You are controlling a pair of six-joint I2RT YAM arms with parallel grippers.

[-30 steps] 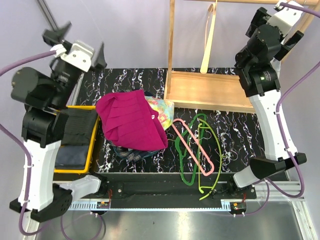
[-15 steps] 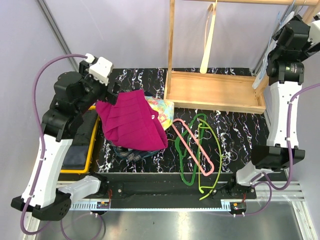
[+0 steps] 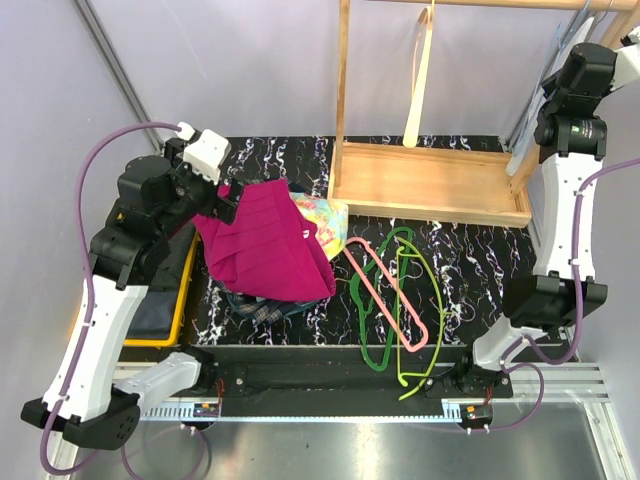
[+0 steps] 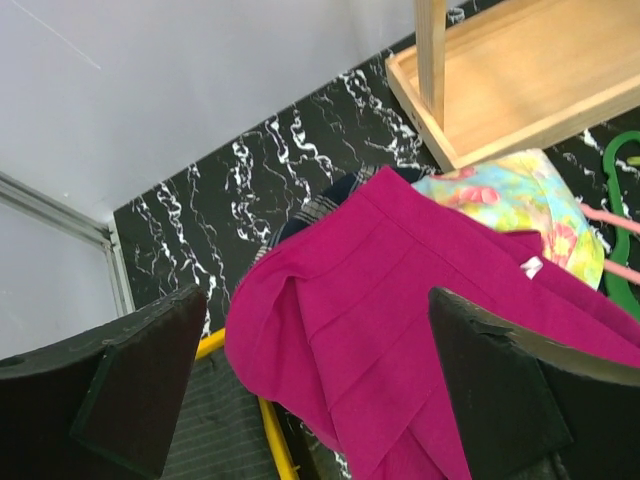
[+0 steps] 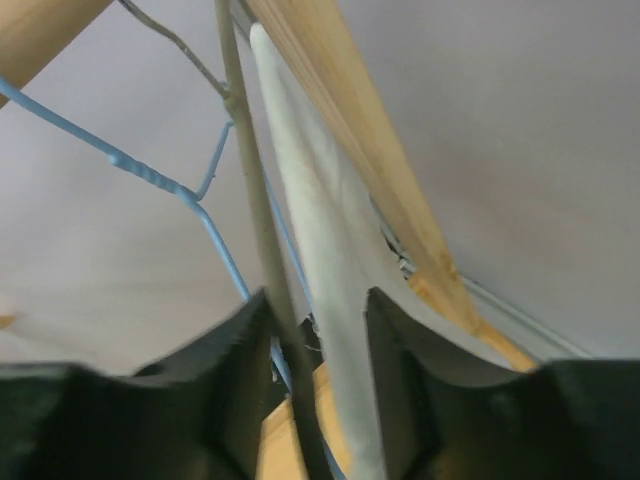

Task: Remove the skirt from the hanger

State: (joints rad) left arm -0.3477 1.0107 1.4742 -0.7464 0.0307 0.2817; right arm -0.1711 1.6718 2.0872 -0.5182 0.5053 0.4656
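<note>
Currently left gripper [image 4: 315,335], jaws wide apart, hangs above plain magenta pleated garment [image 4: 370,300]; right gripper [image 5: 318,345] straddles thin pale rod [image 5: 245,180], closure indeterminate.

I see the garment pile left of centre on the table [image 3: 480,265]. One garment [image 3: 258,306] is at the bottom, with edges showing at the near and far sides. A second garment [image 3: 265,245] lies on it, and a third [image 3: 325,213] is tucked at its far right. The hanger [image 3: 356,296] is on the rack at the right, with the skirt still on it; three other hangers lie right of the pile. The rack base [image 3: 430,180] sits behind them. The bin [image 3: 185,290] is left of the pile.
</note>
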